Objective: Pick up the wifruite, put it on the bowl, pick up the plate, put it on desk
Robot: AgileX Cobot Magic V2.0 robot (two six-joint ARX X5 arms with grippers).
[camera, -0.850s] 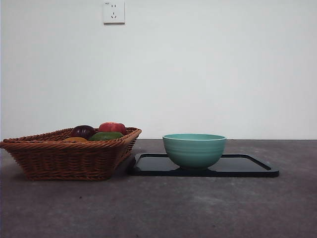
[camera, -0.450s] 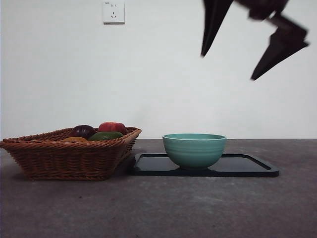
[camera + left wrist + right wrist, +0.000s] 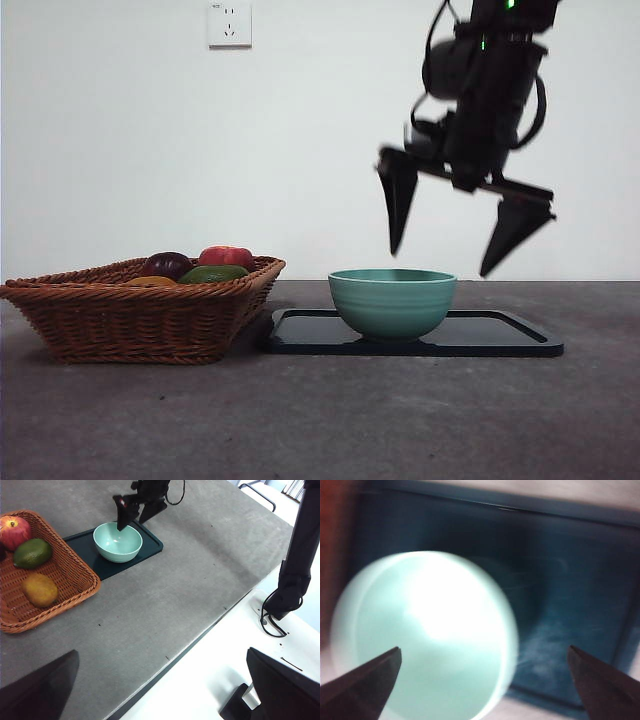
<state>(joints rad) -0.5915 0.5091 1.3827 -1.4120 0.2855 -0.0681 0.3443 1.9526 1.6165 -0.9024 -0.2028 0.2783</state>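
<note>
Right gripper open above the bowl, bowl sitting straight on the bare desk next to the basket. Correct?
Not quite: the bowl stands on a dark tray, not the bare desk, as the front view shows. The right gripper does hang open above it, and the basket is beside it.

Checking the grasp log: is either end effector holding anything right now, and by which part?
Nothing is held. The right end effector hangs open and empty above the bowl; the left end effector is open and empty too.

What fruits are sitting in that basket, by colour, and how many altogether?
Red fruit: 1
Green fruit: 1
Orange-brown fruit: 1
Dark purple fruit: 1
Total: 4, all in the wicker basket
</note>
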